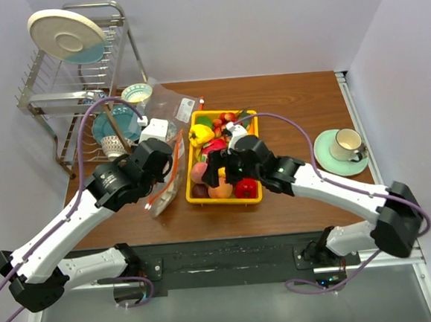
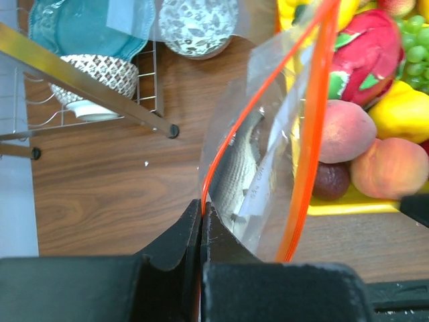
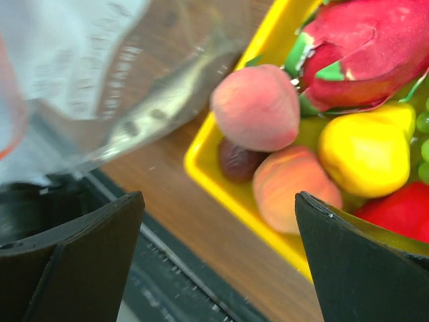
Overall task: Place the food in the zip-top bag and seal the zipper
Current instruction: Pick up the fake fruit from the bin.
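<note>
The left gripper [image 2: 202, 218] is clamping the thin orange-red zipper [image 2: 308, 134], holding the crinkled clear zip-top bag [image 2: 271, 107] agape beside the yellow tray [image 3: 201, 171], with a glossy grey fish [image 2: 234, 181] inside. The right gripper [image 3: 218, 201] is hanging spread wide over smooth peaches [image 3: 256, 106].

A crinkled clear bag [image 1: 164, 187] is held above the worktop [image 1: 285, 96] just left of a yellow tray [image 2: 355, 205], with its mouth open. The zipper [image 2: 314, 127], a thin orange-red strip, runs along both lips. The two sides bow apart and meet toward the far end, and only one is pinched between the left fingers [image 2: 171, 251]. A grey fish [image 2: 238, 178] lies inside the bag. The rest of the food is heaped in the tray: a pink-red dragon fruit [image 2: 365, 43], two peaches [image 2: 345, 131] touching at the near left corner, a small dark fruit [image 2: 330, 181] tucked under them, a yellow fruit [image 3: 365, 151], green grapes [image 2: 415, 40], a yellow pepper [image 1: 201, 134] and a glossy red piece [image 1: 246, 188].
</note>
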